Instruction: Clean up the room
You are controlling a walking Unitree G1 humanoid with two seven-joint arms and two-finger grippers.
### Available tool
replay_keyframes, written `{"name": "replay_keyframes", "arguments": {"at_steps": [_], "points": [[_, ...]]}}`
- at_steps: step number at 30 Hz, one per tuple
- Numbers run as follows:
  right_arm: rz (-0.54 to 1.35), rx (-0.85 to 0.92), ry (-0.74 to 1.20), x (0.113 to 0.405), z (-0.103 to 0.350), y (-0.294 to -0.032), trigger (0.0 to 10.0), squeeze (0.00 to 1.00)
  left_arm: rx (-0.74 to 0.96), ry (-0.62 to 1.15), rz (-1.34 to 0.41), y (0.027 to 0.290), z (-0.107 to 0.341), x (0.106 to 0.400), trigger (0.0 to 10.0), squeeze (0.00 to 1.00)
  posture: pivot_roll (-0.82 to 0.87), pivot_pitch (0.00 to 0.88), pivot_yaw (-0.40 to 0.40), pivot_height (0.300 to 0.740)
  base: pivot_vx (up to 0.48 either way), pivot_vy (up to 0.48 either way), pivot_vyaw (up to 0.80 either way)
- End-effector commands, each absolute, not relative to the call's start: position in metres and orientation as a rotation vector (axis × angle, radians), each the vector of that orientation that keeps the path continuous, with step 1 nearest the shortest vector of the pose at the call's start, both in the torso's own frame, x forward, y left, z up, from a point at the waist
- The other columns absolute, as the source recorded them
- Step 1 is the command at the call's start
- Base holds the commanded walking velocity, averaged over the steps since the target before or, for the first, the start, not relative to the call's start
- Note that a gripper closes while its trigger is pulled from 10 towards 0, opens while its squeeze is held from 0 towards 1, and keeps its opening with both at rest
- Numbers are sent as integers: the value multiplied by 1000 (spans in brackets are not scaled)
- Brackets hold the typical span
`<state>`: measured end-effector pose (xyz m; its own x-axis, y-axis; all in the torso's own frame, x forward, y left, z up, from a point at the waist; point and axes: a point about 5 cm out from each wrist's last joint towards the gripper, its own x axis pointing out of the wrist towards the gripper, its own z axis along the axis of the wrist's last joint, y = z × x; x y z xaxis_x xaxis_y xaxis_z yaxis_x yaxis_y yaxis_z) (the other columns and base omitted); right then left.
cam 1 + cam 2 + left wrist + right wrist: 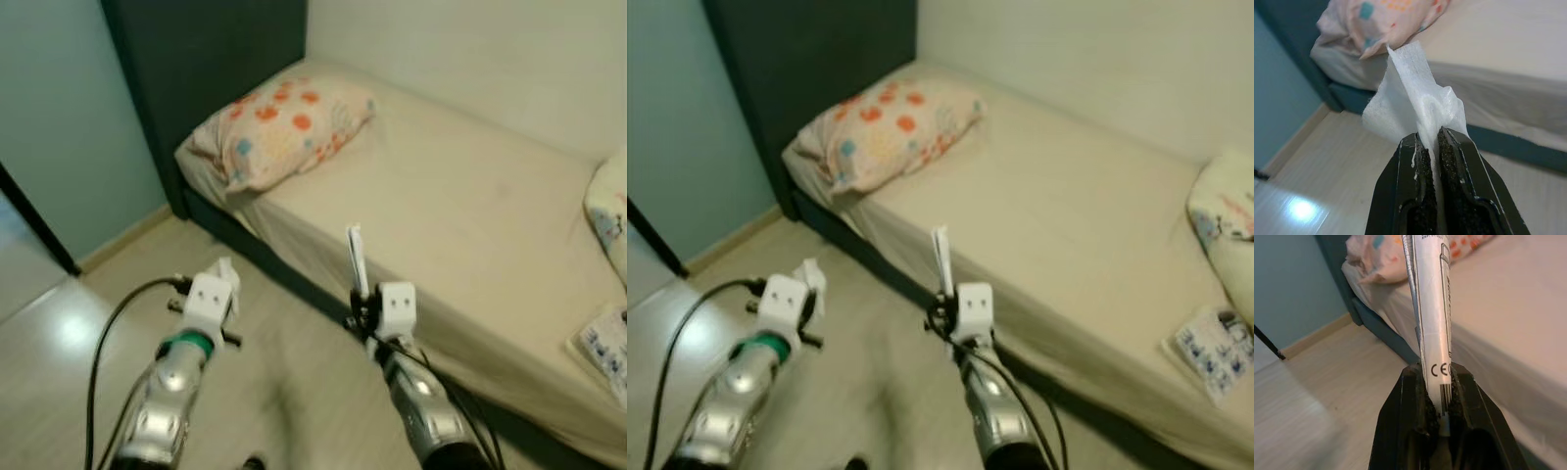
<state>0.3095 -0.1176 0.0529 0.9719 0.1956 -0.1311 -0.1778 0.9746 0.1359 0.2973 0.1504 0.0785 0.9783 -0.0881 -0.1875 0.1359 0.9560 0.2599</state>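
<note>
My left gripper (1430,142) is shut on a crumpled white tissue (1410,93), held above the wooden floor in front of the bed; the tissue (227,269) pokes out past the white wrist block. My right gripper (1437,377) is shut on a white printed wrapper (1432,298) with a barcode and CE mark, which stands upright (356,259) near the bed's edge. A beige bed (460,206) carries a floral pillow (284,127) at its head.
A dark headboard (206,59) stands against the teal wall (59,117). A second patterned pillow (612,211) and a printed packet (607,348) lie at the bed's right end. Light wood floor (88,323) spreads to the left.
</note>
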Motion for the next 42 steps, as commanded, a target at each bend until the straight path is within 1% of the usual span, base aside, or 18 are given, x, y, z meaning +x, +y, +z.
{"name": "replay_keyframes", "arguments": {"at_steps": [1,42], "points": [[196,130,159,306,48,-115,10000,0,287,205,-111,154,72,295,10000,0,108,0,-42,740,0,0,763],[212,129,169,303,43,-111,10000,0,296,206,-117,152,69,294,10000,0,114,0,-42,740,0,0,757]]}}
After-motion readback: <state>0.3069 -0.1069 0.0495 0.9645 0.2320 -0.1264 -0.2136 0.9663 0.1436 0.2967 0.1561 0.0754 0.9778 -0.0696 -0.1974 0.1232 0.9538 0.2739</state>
